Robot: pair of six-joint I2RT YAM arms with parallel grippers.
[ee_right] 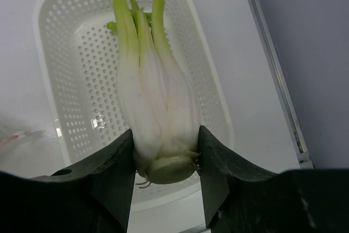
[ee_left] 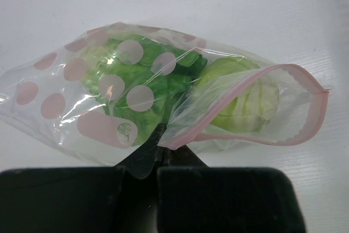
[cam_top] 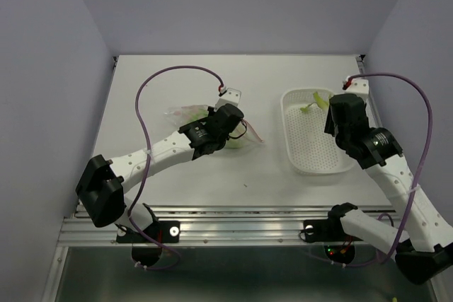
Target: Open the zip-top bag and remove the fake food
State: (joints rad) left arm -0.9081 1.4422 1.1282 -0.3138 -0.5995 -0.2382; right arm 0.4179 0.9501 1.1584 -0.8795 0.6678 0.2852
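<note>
The zip-top bag lies on the table, clear with pink dots, its pink zip mouth gaping open to the right. Inside it are green leafy fake food and a pale round piece. My left gripper is shut on the bag's near edge by the mouth. From above, the left gripper covers much of the bag. My right gripper is shut on the base of a white-stalked, green-tipped vegetable, held over the white perforated tray.
The tray stands at the table's right side, close to the right wall. The held vegetable's green tips hang over the tray's far end. A metal rail runs along the table's near edge. Purple cables loop above both arms.
</note>
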